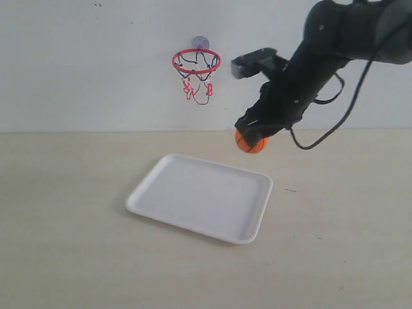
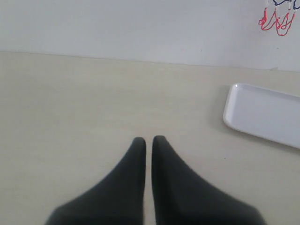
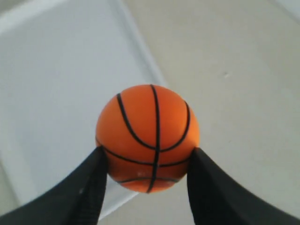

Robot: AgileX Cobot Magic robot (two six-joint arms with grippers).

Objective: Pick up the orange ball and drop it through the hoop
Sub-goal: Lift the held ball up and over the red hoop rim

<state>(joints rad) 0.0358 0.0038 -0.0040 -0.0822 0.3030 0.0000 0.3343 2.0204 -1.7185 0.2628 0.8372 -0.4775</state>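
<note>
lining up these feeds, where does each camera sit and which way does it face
Exterior: off the arms, facing the wall across the table; shows the hoop, white tray and the right arm carrying the orange ball.
Left wrist: wrist-mounted, looking along the shut left gripper over the table toward the wall.
Right wrist: wrist-mounted, looking down past the right gripper at the ball, tray behind it.
Shared: all three show the tray.
</note>
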